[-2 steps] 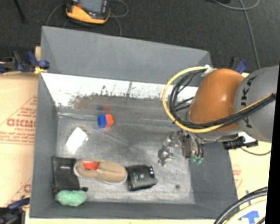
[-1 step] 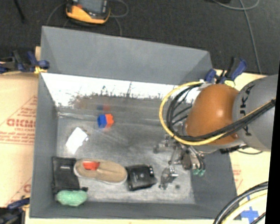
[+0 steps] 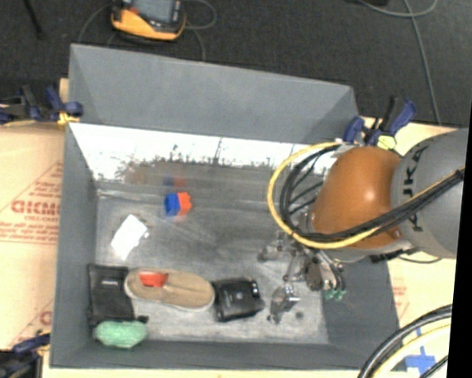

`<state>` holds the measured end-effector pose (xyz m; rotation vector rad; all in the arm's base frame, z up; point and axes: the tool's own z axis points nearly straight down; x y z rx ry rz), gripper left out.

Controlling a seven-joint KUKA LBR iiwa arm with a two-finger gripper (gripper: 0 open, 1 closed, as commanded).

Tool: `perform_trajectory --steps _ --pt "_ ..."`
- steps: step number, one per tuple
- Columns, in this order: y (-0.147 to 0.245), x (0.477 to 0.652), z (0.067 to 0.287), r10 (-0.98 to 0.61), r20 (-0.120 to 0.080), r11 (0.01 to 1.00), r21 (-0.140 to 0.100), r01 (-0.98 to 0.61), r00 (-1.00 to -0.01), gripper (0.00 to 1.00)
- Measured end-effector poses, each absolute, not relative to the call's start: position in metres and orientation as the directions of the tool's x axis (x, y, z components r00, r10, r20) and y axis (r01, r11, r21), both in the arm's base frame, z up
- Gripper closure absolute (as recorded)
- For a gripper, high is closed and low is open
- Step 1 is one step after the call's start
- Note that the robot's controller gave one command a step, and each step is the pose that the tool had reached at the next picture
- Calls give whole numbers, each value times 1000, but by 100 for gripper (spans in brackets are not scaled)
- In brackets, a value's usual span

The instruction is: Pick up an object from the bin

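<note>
Dark carpeted floor (image 3: 260, 28) (an orange-black device (image 3: 148, 11) lying on it).

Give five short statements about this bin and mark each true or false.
1. The gripper is at the right of the bin, beside a small black device. True.
2. A green lump lies in the view's upper right corner. False: lower left corner.
3. A blue and orange block sits alone toward the back wall. True.
4. The beige slipper-shaped thing lies on the white piece. False: they lie apart.
5. The gripper holds the block. False: the block rests on the floor, well left of it.
</note>
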<state>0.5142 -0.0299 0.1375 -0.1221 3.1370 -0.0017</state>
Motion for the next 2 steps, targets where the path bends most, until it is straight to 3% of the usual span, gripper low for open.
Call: perform_trajectory --steps 1,2 --pt "22 482 75 -124 -24 992 -4 -124 -992 100" --pt "22 482 75 -125 -24 992 -4 -125 -992 100"
